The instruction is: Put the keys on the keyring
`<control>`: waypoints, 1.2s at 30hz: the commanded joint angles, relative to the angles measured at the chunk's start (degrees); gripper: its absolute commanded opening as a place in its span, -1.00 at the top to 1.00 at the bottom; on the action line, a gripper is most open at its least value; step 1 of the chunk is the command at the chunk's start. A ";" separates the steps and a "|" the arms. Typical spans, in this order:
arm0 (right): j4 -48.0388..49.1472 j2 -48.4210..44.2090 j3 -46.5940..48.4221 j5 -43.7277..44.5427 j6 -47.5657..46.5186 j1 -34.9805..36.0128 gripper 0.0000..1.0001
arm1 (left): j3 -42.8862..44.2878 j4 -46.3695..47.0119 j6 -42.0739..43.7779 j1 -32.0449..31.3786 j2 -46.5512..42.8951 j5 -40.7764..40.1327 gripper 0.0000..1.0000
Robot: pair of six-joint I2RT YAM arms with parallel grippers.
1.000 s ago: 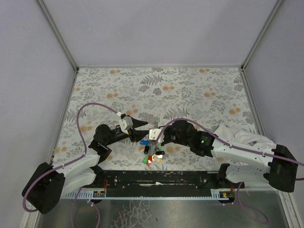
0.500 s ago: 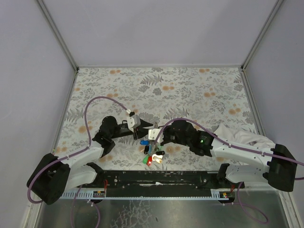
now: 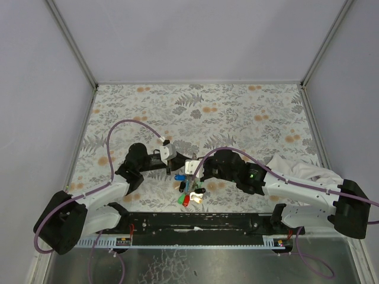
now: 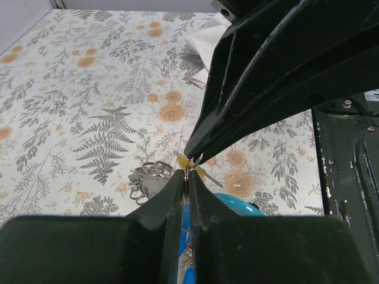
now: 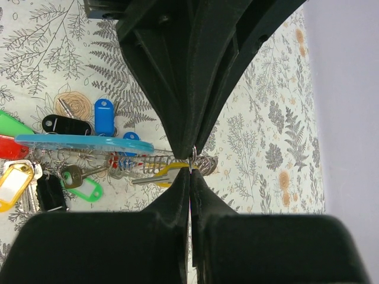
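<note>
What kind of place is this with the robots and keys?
Probably a robot lab's test booth: a left arm and right arm bolted to a metal rail, plain walls with metal frame posts, and a flowery table holding keys.

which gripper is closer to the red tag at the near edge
Right, narrowly. The right gripper sits just beyond the red tag; the left gripper meets it from farther left, both pinched shut at the keyring.

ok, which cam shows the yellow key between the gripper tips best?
Right wrist. The yellow key lies side-on there, head and blade both showing, by the right gripper tips. Left wrist shows only yellow slivers at the left gripper tips. Top external: too small to make out.
</note>
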 commanded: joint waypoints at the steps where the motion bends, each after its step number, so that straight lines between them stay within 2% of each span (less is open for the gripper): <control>1: 1.27 -1.79 2.59 0.00 -0.15 0.54 1.00 | 1.85 0.00 0.42 0.39 0.54 1.04 1.00; 6: 2.10 -2.56 1.37 1.49 0.50 0.58 1.00 | -0.16 3.82 -3.36 0.39 -0.30 -3.59 1.00; 12: 8.17 -3.78 -2.74 3.25 2.57 0.57 1.00 | -1.78 5.56 -9.99 0.46 -3.34 -11.70 1.00; 18: 13.49 -2.67 -6.03 4.37 3.35 0.56 1.00 | -4.02 12.96 -21.56 0.52 -3.05 -18.47 1.00; 24: 17.30 -0.82 -7.68 3.81 4.23 1.19 1.00 | -5.12 13.69 -28.95 0.47 -3.02 -25.61 1.00; 36: 21.21 1.00 -10.42 3.62 6.19 1.84 1.00 | -8.24 19.20 -38.78 0.05 -3.19 -32.53 1.00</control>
